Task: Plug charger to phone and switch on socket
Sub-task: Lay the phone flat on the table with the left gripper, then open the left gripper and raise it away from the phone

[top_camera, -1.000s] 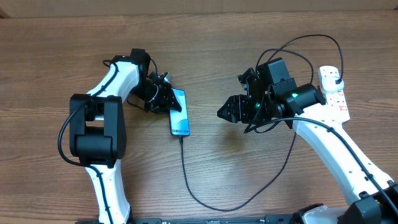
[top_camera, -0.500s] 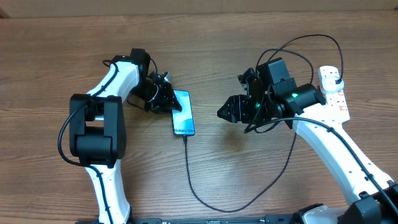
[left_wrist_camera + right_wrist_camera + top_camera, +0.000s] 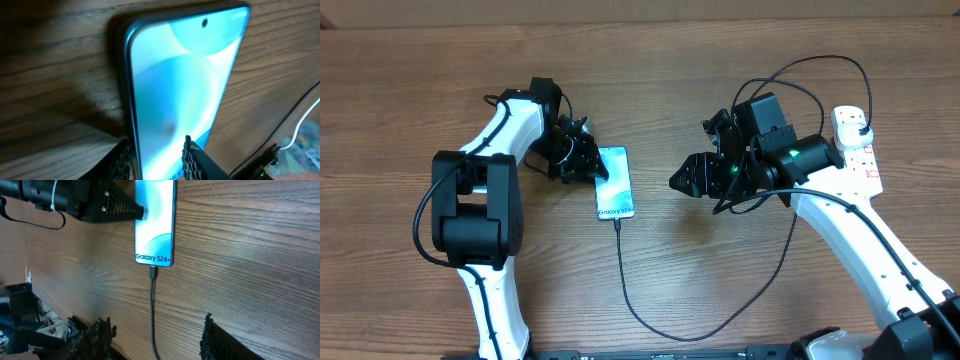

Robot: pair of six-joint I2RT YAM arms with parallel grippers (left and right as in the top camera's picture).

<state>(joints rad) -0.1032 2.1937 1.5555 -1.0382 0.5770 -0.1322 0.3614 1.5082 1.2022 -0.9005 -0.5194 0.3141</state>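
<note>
Phone (image 3: 615, 183) shifted right | left claw (image 3: 156, 145) narrowly parted, against phone | right claw (image 3: 156, 322) wide, empty

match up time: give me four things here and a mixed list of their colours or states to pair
Things:
1. phone
2. charger
3. socket
4. right gripper

States:
a. white, at the far right of the overhead view
b. open, apart from the phone
c. thin and black, runs off in a long loop
d. lying screen up, cable tip at its lower end

Pairs: 1-d, 2-c, 3-a, 4-b
</note>
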